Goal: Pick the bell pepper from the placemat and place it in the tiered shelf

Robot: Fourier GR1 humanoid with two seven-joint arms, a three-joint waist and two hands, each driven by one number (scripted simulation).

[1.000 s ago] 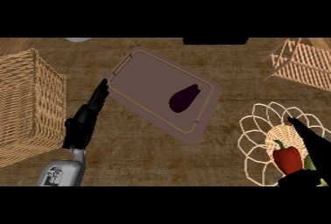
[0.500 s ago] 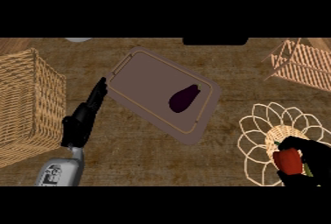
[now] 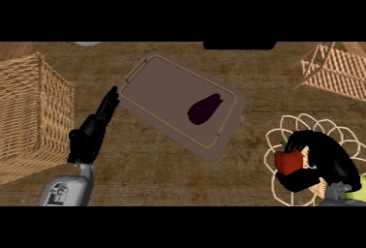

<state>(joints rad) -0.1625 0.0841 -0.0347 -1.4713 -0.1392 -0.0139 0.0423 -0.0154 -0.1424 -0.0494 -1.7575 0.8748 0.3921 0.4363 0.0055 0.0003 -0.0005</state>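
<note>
R hand [image 3: 325,163] curled rnd bell pepper [image 3: 288,162] at placemat [image 3: 284,131]; pepper's long axis hidden.

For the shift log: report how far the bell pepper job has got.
Done: the right hand is curled round the bell pepper. In hand: the pepper, gripped over the placemat. Left: carrying it to the tiered shelf at upper right and releasing it. The left hand rests open.

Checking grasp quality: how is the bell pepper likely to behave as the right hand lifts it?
The bell pepper looks rounded and smooth, so it may slip or turn in the right hand, whose fingers curl round it. It seems small beside the hand, so probably light.
</note>
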